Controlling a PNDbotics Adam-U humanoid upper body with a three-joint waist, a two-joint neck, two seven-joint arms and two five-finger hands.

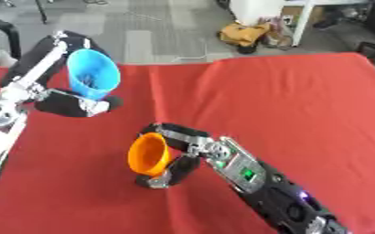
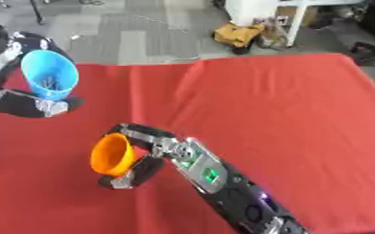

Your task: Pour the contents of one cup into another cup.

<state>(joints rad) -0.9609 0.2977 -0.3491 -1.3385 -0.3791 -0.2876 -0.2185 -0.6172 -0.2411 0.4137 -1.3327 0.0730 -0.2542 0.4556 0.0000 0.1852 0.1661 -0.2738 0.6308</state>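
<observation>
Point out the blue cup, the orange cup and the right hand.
blue cup (image 1: 91,73), left eye view, inner wall.
orange cup (image 1: 147,155), left eye view, inner wall.
right hand (image 1: 183,167), left eye view, thumb beside the cup.

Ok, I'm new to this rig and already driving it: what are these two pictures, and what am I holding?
Both pictures come from the stereo camera in the robot's head, looking down at a red table; they show the same moment. The black and silver arms are the robot's own. The left robot hand holds a blue cup raised and tilted, its mouth facing the camera. The right robot hand holds an orange cup low over the cloth, roughly upright with its mouth up toward the camera. The floor and clutter beyond are just the room.
</observation>
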